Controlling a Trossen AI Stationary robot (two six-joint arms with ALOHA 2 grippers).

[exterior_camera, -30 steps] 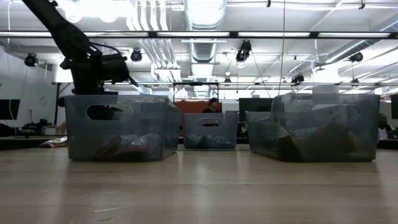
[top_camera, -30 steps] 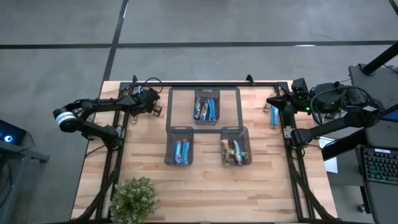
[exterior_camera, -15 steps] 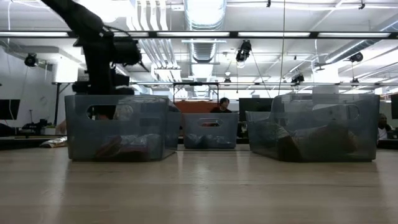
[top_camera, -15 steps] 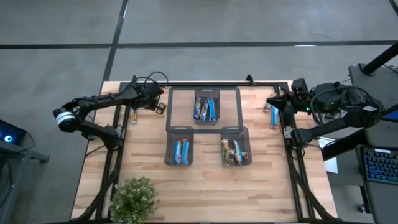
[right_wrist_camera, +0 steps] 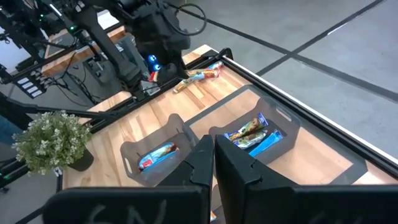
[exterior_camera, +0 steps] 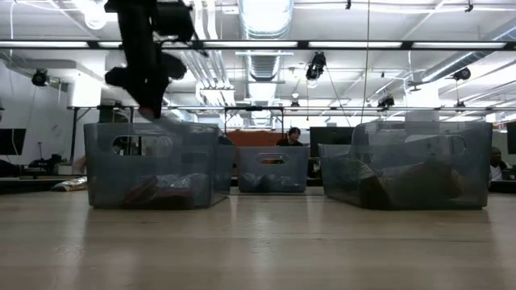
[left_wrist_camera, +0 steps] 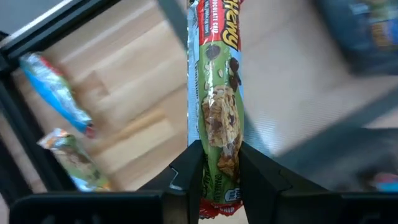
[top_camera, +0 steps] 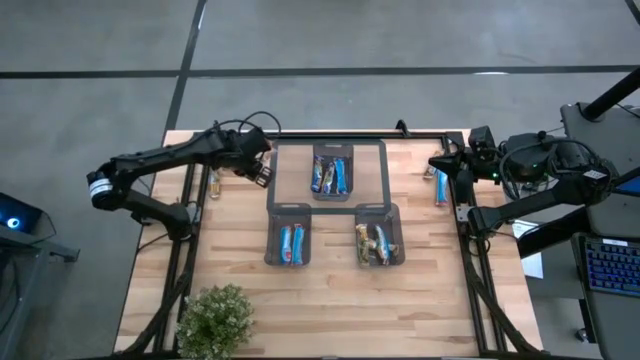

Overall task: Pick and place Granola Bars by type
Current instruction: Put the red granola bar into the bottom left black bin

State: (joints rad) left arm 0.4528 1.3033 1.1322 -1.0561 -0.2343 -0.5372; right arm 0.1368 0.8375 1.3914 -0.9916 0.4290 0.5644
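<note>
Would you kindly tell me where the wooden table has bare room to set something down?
The wide front strip between the potted plant and the two nearer mesh bins is bare. The three-bin cluster and the left edge with loose bars are crowded.

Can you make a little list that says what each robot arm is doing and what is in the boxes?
left gripper: shut on a red-and-green wrapped granola bar, carried above the table's left side, beside the far bin
right gripper: shut, empty, waiting at the table's right edge
far dark see-through bin: blue-wrapped bars
near left bin: blue-and-red bars
near right bin: brownish bars
loose bars: a few on the wood at the left edge
small green plant: near left corner
</note>
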